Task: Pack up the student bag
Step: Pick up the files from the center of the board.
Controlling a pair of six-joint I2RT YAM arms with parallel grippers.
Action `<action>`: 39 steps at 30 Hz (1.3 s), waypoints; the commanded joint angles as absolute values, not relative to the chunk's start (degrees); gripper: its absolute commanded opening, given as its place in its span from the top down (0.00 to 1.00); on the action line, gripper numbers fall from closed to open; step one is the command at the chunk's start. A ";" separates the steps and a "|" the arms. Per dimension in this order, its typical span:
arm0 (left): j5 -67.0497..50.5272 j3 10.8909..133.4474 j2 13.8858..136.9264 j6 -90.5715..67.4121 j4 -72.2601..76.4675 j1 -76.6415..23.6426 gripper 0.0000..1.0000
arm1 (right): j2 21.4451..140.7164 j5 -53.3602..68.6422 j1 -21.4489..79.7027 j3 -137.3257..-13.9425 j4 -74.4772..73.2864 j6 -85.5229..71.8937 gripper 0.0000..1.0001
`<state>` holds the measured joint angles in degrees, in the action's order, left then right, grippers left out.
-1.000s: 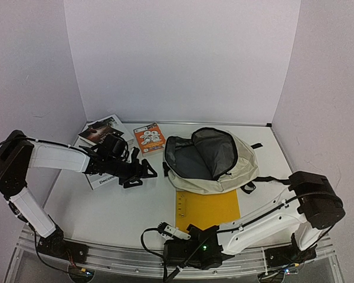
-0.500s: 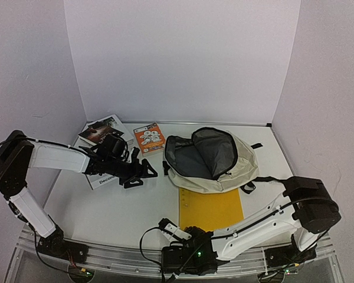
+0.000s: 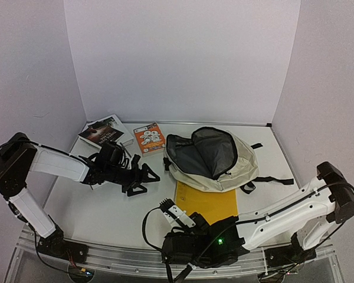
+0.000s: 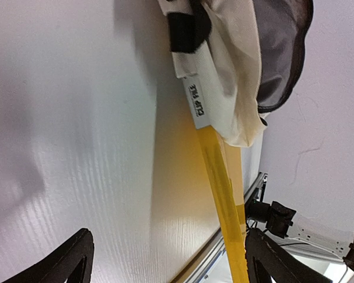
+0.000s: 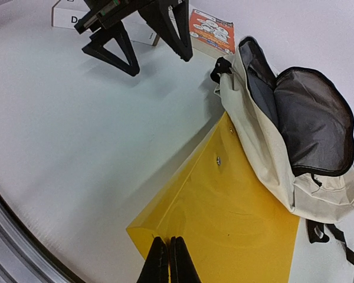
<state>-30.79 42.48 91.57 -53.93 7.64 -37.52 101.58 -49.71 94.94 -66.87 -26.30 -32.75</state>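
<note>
Apparently pinching the folder [image 5: 224, 194], right fingers [image 5: 159, 262] sit short of student bag [image 5: 259, 150].

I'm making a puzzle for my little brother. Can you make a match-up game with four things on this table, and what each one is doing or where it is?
Things
1. student bag
2. yellow folder
3. orange booklet
4. left gripper

Descriptions
A. open, holding nothing
B. pinched at its near edge by the right gripper
C. unzipped, grey lining showing
D. lying flat near the back wall, left of the bag

Pairs: 1-C, 2-B, 3-D, 4-A
</note>
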 commanded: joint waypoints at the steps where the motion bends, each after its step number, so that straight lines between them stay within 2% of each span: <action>1: -35.52 41.22 92.29 -58.88 18.09 -39.91 0.11 | 101.40 -49.00 95.36 -69.44 -21.45 -32.62 1.00; 8: -37.06 42.54 96.32 -61.50 21.40 -44.66 0.10 | 104.88 -48.78 95.95 -73.09 -20.05 -31.82 1.00; 14: -42.48 42.49 101.94 -66.74 30.94 -46.56 0.12 | 107.16 -48.96 96.65 -74.99 -19.86 -31.64 1.00; 20: -45.25 42.11 105.26 -70.53 37.83 -47.55 0.48 | 108.10 -49.39 97.08 -75.86 -19.44 -31.66 1.00; 25: -45.83 41.43 105.47 -71.80 40.16 -47.72 0.61 | 108.37 -49.74 97.12 -76.03 -19.09 -31.64 1.00; 30: -43.93 39.24 103.34 -72.47 40.30 -47.72 0.82 | 108.23 -49.41 97.12 -76.08 -18.89 -31.43 1.00; 33: -41.27 37.41 100.55 -72.25 38.03 -47.72 0.88 | 107.86 -48.96 97.12 -77.05 -18.90 -30.28 0.73; 39: -36.99 34.10 92.45 -69.87 30.03 -47.48 0.91 | 105.58 -52.41 97.12 -77.23 -18.90 -27.71 0.45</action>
<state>-40.49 34.72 100.16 -73.10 33.15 -47.59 108.42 -48.10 97.27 -75.53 -19.77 -29.36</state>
